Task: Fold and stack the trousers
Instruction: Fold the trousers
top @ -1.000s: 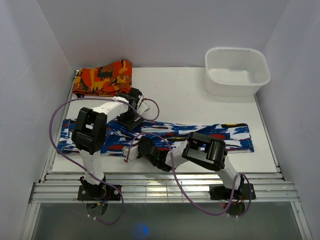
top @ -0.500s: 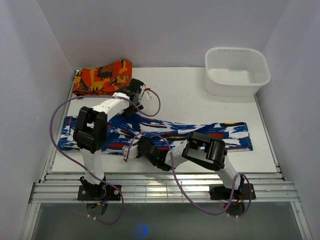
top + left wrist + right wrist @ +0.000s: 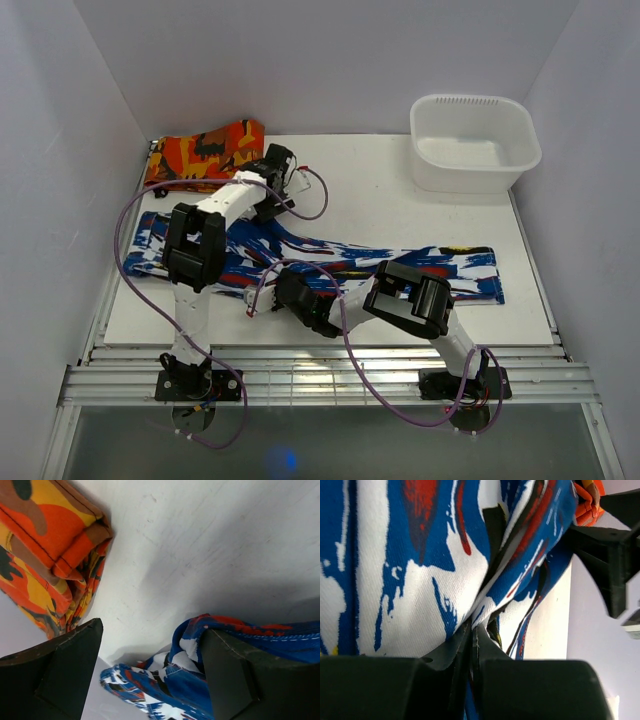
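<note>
The trousers (image 3: 400, 262) are spread lengthwise across the table (image 3: 400, 200), left end nr the orange folded cloth (image 3: 205, 155). L gripper (image 3: 150, 630) is held wide open over their far edge. R gripper (image 3: 472, 625) is pinched tight on a fold at the near edge.

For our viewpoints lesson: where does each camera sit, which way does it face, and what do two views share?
Top external: above and behind, looking down on the table, the left arm, the right arm and the trousers.
Left wrist: facing down past the open left gripper at the orange cloth.
Right wrist: facing along the right gripper, shut on the trousers.
Shared: both wrist views show the trousers.
</note>
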Controlling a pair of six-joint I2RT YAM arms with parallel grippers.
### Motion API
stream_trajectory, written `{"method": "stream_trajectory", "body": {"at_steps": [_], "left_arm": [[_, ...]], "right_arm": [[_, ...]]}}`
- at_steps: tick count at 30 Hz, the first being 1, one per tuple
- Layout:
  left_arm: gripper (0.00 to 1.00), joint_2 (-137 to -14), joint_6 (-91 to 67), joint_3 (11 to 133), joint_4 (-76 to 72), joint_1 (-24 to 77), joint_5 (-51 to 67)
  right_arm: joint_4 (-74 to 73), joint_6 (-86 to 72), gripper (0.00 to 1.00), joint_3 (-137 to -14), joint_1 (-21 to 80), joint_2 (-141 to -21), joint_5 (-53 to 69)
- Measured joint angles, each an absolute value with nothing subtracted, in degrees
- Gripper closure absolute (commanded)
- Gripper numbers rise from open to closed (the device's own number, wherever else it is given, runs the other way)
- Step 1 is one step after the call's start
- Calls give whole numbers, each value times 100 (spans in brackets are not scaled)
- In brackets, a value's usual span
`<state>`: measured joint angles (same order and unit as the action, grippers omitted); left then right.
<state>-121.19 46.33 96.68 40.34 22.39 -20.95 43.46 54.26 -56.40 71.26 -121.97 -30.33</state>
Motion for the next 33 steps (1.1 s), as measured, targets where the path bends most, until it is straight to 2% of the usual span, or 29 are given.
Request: {"method": "stream_trajectory", "body": {"at_steps": [4,6,14,16,18,22,25,28,29,31,33], "left_arm": [[13,-12119,3964,10226,4523,2084,-1389],[16,-12097,3614,10409,4707,1966,-1026],[20,-12086,2661,10549,5391,1540,-294],[28,-12086,2471,10549,5509,1468,-110],[30,-12088,2379,10554,5572,1396,-12],[47,-12095,2161,10621,5721,1339,235],[52,-12112,2075,10639,5828,1339,325],[51,-12169,2038,10650,5907,1339,388],[45,-12206,2027,10659,5953,1337,392],[40,-12291,2014,10685,6014,1334,401],[41,-12387,1979,10694,6051,1330,405]], "right_arm": [[4182,5417,92,-5734,7116,-12199,-3083],[4106,5415,92,-5774,7102,-12199,-3094],[3990,5415,92,-5828,7100,-12199,-3114],[3981,5415,92,-5830,7100,-12199,-3114],[3977,5417,92,-5833,7100,-12199,-3114],[3964,5417,92,-5835,7098,-12199,-3114],[3955,5417,92,-5839,7094,-12199,-3114],[3951,5417,92,-5841,7094,-12199,-3111],[3951,5417,92,-5841,7091,-12199,-3111],[3951,5417,92,-5841,7089,-12199,-3111],[3951,5417,92,-5839,7087,-12199,-3111]]}}
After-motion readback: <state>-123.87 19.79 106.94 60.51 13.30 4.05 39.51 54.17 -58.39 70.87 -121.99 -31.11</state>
